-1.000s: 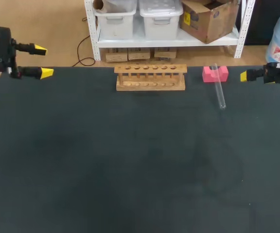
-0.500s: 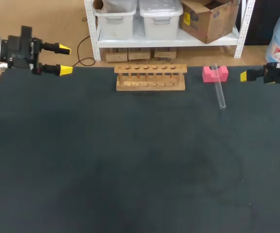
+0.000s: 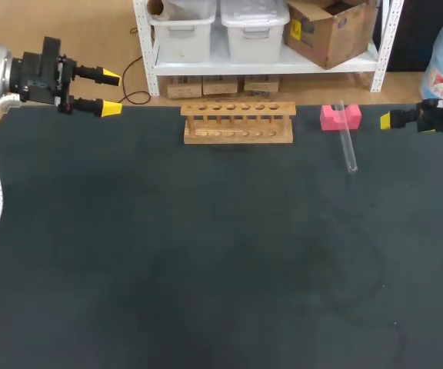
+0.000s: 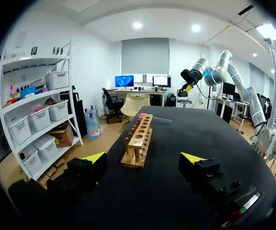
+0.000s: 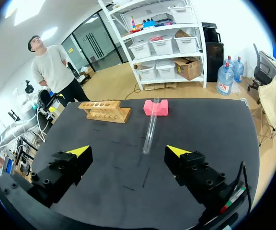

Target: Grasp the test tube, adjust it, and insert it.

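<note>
A clear glass test tube (image 3: 348,141) lies with its far end resting on a pink block (image 3: 340,117) at the table's back right; both also show ahead of my right gripper, tube (image 5: 151,130), block (image 5: 155,107). A wooden tube rack (image 3: 238,122) with several empty holes stands at the back middle, ahead of my left gripper as rack (image 4: 138,140). My left gripper (image 3: 111,92) hovers open at the back left corner, pointing toward the rack. My right gripper (image 5: 128,152) is open at the right edge, only one yellow tip (image 3: 391,119) showing in the head view.
The dark table (image 3: 206,254) spreads wide and bare in front of the rack and tube. My right arm (image 4: 210,76) shows far across the table in the left wrist view.
My left gripper has moved right along the table's back edge toward the rack and turned a little. The right arm, tube and rack have stayed still.
</note>
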